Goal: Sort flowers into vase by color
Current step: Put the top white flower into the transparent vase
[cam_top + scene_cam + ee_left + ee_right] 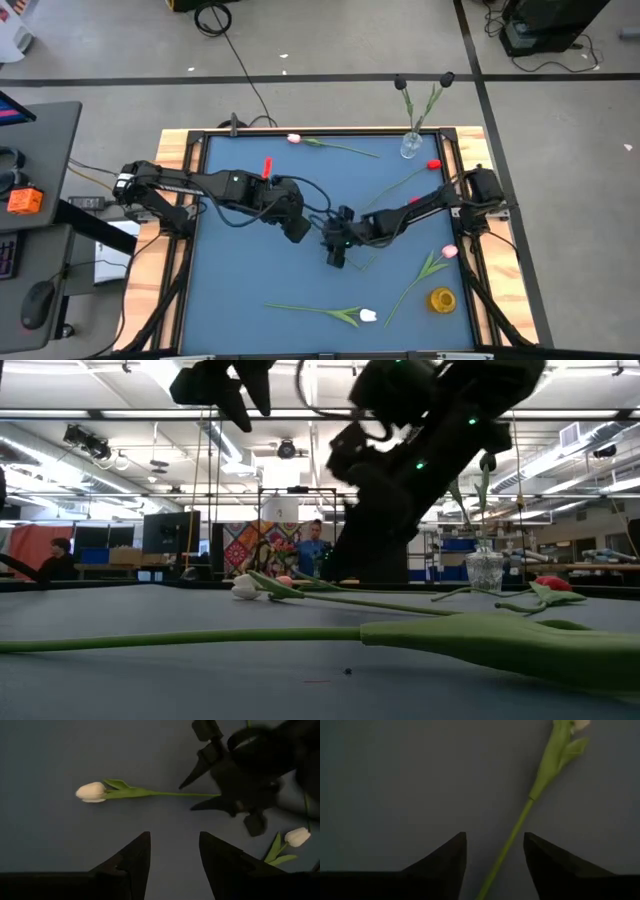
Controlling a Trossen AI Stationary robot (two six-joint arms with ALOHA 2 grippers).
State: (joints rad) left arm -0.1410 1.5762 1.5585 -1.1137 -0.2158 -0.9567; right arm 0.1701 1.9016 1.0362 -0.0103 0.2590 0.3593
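Observation:
My right gripper (335, 258) (495, 850) is open over mid-table. Its fingers stand on either side of the stem (512, 832) of a white tulip (91, 791) (245, 588) that lies flat on the table and is hidden under the arms in the high view. My left gripper (298, 232) (172, 850) is open and hovers close by, near the tulip's head. Other tulips lie flat: a white-pink one (293, 138) far, a red one (433, 164), a pink one (449, 252) and a white one (368, 315) near. A glass vase (411, 147) holds two black tulips.
A small yellow vase (441, 299) stands near the table's right near corner. The blue table has a black frame (180, 150) with cables along it. The two arms stand close together at mid-table. People (315, 545) are in the room beyond the far edge.

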